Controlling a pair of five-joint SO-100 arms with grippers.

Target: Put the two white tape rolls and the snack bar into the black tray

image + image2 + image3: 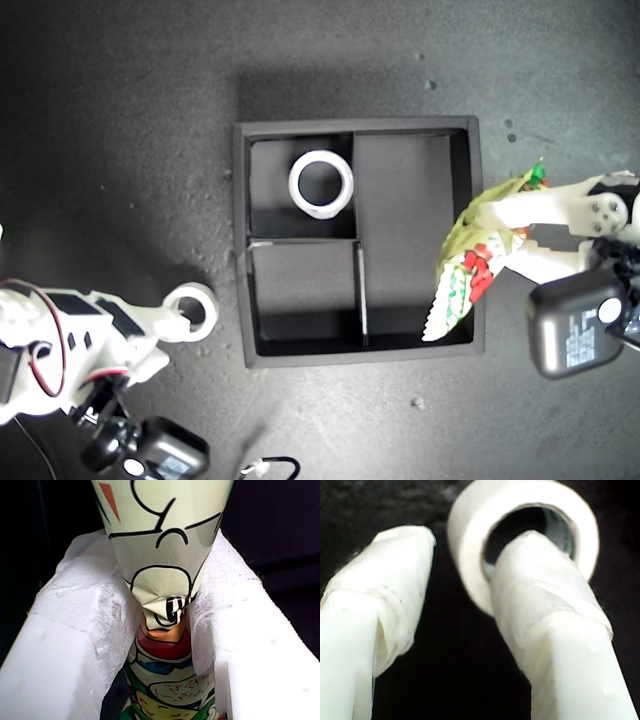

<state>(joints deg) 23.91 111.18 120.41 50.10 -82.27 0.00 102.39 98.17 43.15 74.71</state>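
Snack bar (pixel 470 270): pinched between the jaws of my first gripper (pixel 505 235), hanging over the tray wall on the exterior view's right, its lower crimped end dipping toward the long compartment. Not let go yet, far as I can tell.

Black tray (pixel 240 250): mid-table, two small square compartments on the exterior view's left side, one long one on the right.

Larger tape roll (pixel 321 184): already lying flat in the small compartment nearer the top of the exterior view. That one looks done.

Smaller tape roll (pixel 192 309): on the table outside the tray, just off the wall on the exterior view's left.

My second gripper (pixel 465 605): jaws apart, one finger (pixel 540 595) poking into the roll's hole, the other outside the ring with a wide gap. Not squeezing anything, I'd say.

Progress: roughly one of three in, bar about to land, smaller roll left to grab and carry over.

Writing: first wrist view shows the wrapper's (pixel 165 545) cartoon line art close up, plus red scribbly lettering lower down, but honestly I can't read a single word. The dark camera box (pixel 575 325) has a printed label too small to make out.
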